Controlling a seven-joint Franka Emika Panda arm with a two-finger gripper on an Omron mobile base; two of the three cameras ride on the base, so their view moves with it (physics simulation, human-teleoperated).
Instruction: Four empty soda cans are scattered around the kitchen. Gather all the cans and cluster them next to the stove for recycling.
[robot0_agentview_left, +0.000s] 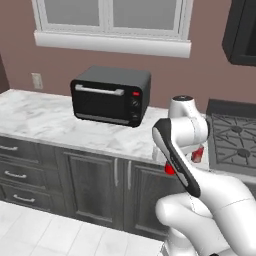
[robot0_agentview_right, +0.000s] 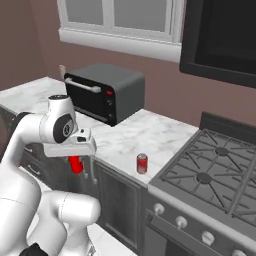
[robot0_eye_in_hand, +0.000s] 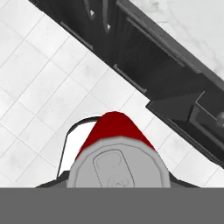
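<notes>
While the gripper (robot0_agentview_right: 80, 161) hung in front of the dark cabinets (robot0_agentview_right: 117, 200), its jaws were clamped on a red can (robot0_agentview_right: 75, 164), silver top toward the hand camera, above the floor tiles (robot0_eye_in_hand: 39, 87). Another red can (robot0_agentview_right: 142, 163) stood on the counter (robot0_agentview_right: 130, 137) just beside the stove (robot0_agentview_right: 215, 175).

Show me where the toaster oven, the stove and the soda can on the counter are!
toaster oven (robot0_agentview_left: 107, 97), left base view, on its glass door.
stove (robot0_agentview_right: 215, 170), right base view, on the black grate over the burners.
soda can on the counter (robot0_agentview_right: 142, 164), right base view, on its red side.
</notes>
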